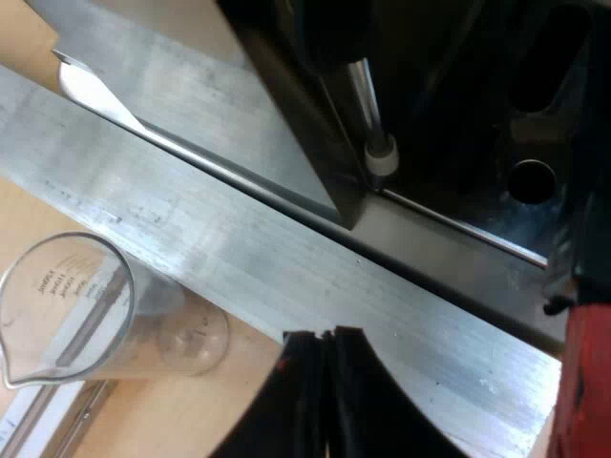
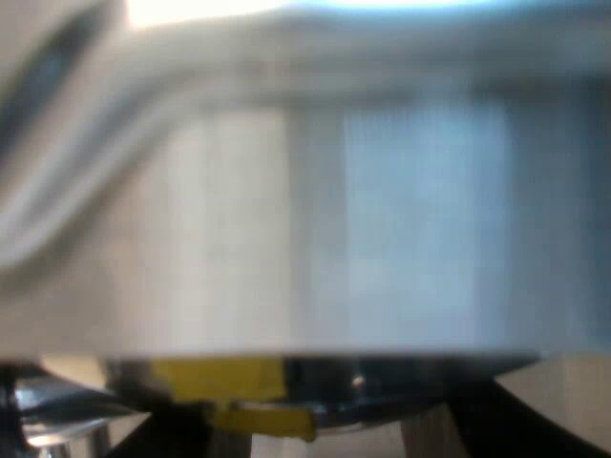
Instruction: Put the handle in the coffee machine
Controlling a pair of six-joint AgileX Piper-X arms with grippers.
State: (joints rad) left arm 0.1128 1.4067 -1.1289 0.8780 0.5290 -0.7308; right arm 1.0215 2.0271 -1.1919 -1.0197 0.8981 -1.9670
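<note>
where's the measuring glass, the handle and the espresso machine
measuring glass (image 1: 158,329): left wrist view, clear side wall
handle (image 1: 590,382): left wrist view, red end
espresso machine (image 1: 449,95): left wrist view, dark body

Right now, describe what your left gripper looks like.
My left gripper has two black fingers, smooth and slightly shiny, with blunt tips. Their outer edges curve outward toward the base, and narrow lengthwise ridges run along the inner sides. I see no markings or labels on them.
</note>
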